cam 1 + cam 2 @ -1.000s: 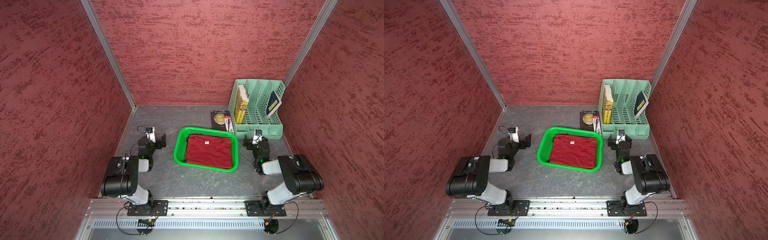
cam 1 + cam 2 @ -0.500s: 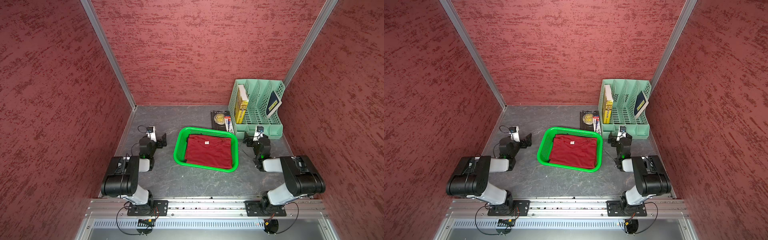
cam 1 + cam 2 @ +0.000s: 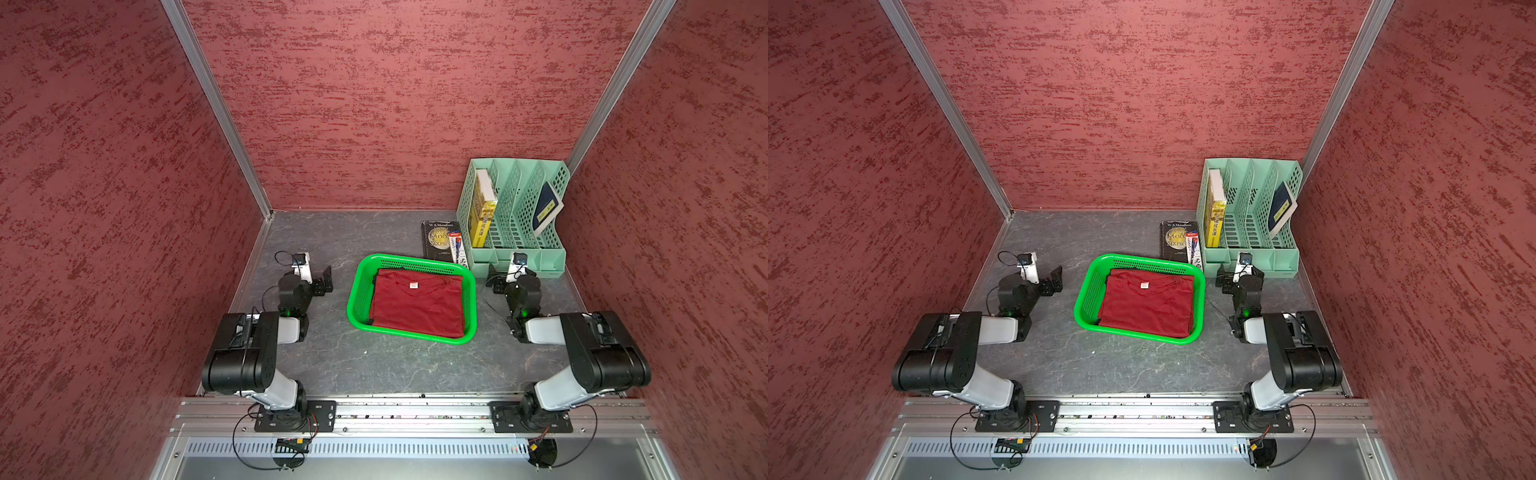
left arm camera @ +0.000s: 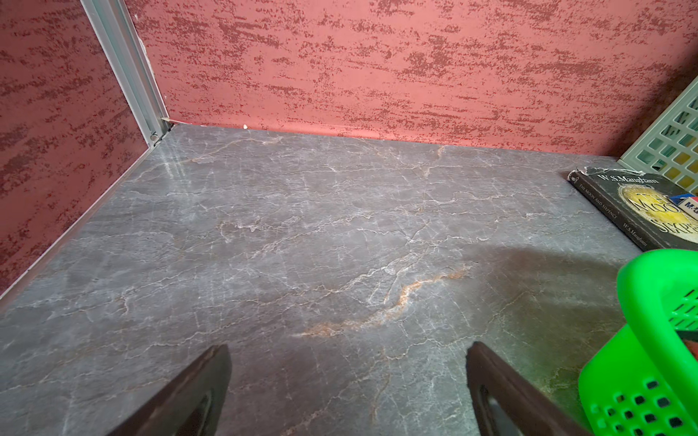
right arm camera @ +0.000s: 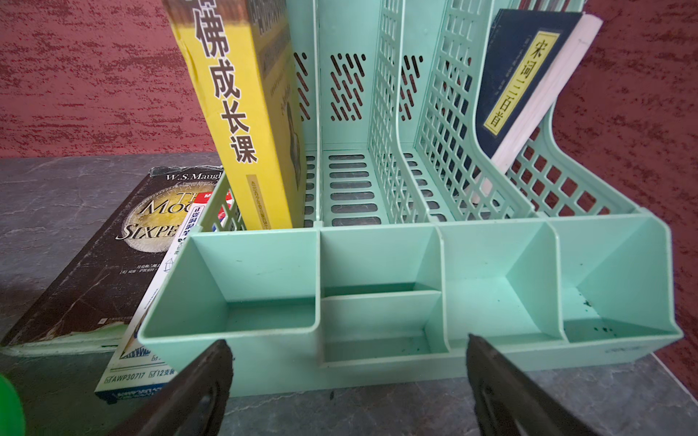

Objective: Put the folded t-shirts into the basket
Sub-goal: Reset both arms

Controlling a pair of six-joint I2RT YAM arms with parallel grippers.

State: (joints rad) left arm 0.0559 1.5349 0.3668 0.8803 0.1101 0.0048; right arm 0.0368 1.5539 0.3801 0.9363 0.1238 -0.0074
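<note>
In the basket (image 3: 358,293), dark red t-shirt (image 3: 415,305) unchanged, left fingers (image 4: 196,385) wide, empty, right fingers (image 5: 204,377) wide, still near the organizer (image 3: 548,259).

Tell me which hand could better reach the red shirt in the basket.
Probably left: the left hand is open, over bare table with the basket to its right; the right hand, also open, faces the file organizer close ahead.

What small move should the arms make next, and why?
Probably just park and stop: the dark red t-shirt lies flat on top in the basket, no folded shirt shows outside it, and the left pincer and right pincer stand open, holding nothing.
</note>
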